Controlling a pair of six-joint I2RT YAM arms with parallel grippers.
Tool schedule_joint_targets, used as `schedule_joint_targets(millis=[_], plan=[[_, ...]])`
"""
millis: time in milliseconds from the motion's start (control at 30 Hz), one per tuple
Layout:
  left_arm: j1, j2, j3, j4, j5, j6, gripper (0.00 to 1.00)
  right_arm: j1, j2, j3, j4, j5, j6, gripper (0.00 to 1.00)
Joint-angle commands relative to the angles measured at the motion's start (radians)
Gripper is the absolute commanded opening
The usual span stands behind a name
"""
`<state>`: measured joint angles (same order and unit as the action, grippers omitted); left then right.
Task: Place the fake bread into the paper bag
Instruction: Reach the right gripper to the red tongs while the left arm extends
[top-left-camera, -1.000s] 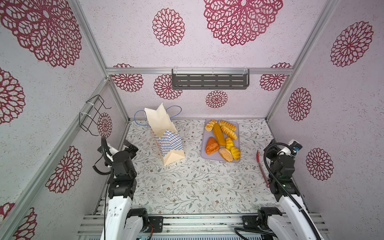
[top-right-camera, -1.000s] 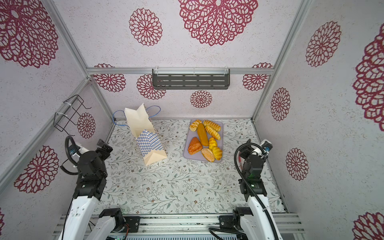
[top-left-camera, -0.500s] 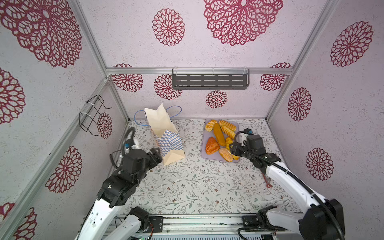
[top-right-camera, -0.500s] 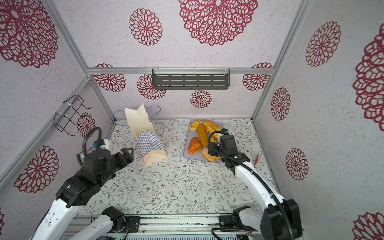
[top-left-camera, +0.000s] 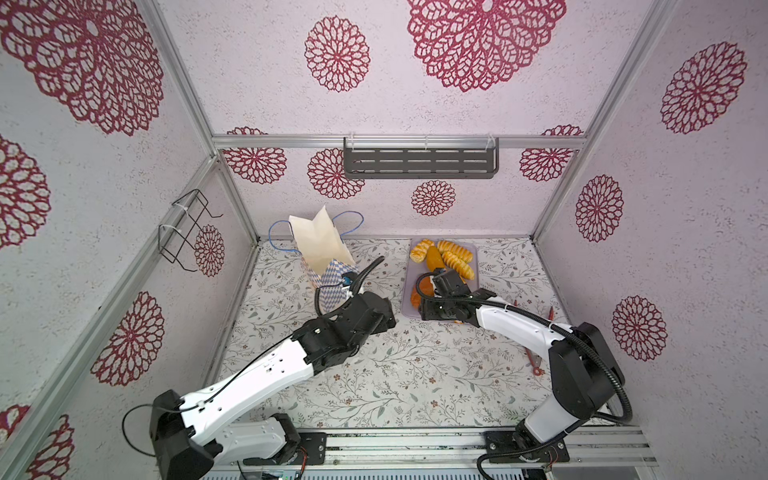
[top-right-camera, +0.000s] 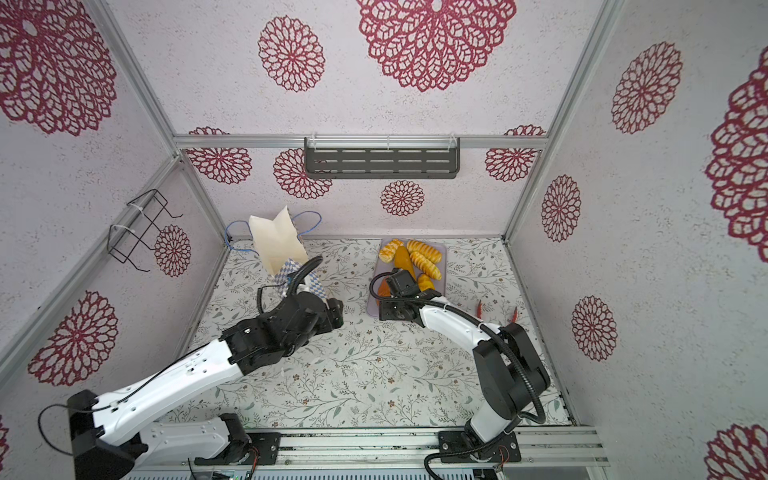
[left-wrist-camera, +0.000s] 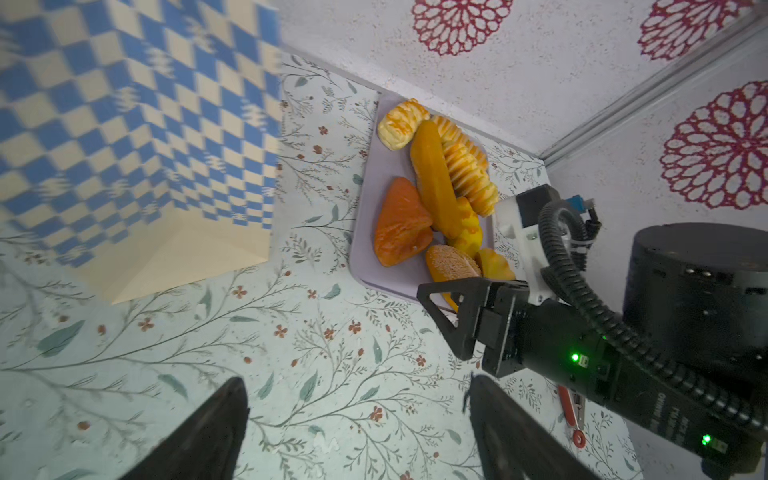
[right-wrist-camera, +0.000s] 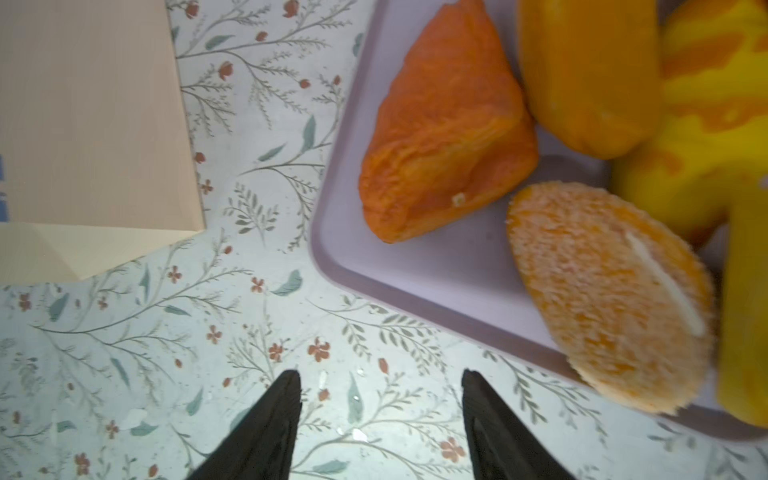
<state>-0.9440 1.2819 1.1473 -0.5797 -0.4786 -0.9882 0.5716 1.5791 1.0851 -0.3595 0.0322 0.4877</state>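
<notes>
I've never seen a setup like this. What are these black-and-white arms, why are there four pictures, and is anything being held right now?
These are two robot arms on a table inside a patterned booth. Each arm ends in a two-fingered gripper. Two pictures come from a camera pair overhead, both looking down at nearly the same scene. The other two come from small cameras on the arms' wrists, so the dark tips at their edge are the gripper fingers.

On the floral table are a paper bag with a blue checkered band and a lilac tray carrying the fake bread. Red tongs lie near the right arm.

The left gripper is open over bare table beside the bag. The right gripper is open just off the tray's corner. Neither holds anything.
</notes>
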Motion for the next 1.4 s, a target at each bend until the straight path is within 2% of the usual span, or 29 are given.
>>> schedule_joint_targets(millis=[0,100,200,233,267,300,400,433,467,600,1067,1367], plan=[[-0.049,0.116,0.077,0.084,0.017,0.037,0.87,-0.099,-0.149,-0.042,-0.118,0.065,0.011,0.74],[-0.066,0.211,0.12,0.148,0.057,0.066,0.88,-0.232,-0.287,-0.108,-0.176,0.046,0.022,0.74],[-0.067,0.292,0.161,0.205,0.121,0.093,0.88,-0.36,-0.38,-0.137,-0.254,0.08,0.023,0.74],[-0.068,0.316,0.181,0.204,0.133,0.102,0.89,-0.397,-0.394,-0.142,-0.276,0.092,0.02,0.8],[-0.067,0.34,0.207,0.2,0.143,0.112,0.89,-0.44,-0.401,-0.146,-0.297,0.1,0.019,0.92],[-0.066,0.363,0.23,0.199,0.155,0.125,0.9,-0.484,-0.399,-0.148,-0.317,0.104,0.02,0.99],[-0.064,0.407,0.283,0.192,0.17,0.161,0.95,-0.609,-0.387,-0.176,-0.321,0.069,0.038,0.99],[-0.063,0.414,0.292,0.19,0.17,0.168,1.0,-0.644,-0.388,-0.192,-0.306,0.056,0.045,0.99],[-0.062,0.419,0.3,0.191,0.172,0.176,0.97,-0.676,-0.387,-0.209,-0.286,0.046,0.052,0.99],[-0.043,0.417,0.291,0.206,0.19,0.18,0.97,-0.768,-0.338,-0.261,-0.223,0.031,0.05,0.99],[0.022,0.333,0.152,0.282,0.247,0.139,0.97,-0.804,-0.129,-0.321,-0.106,-0.012,0.006,0.99],[0.039,0.305,0.108,0.288,0.244,0.116,0.97,-0.78,-0.08,-0.293,-0.056,-0.095,0.048,0.9]])
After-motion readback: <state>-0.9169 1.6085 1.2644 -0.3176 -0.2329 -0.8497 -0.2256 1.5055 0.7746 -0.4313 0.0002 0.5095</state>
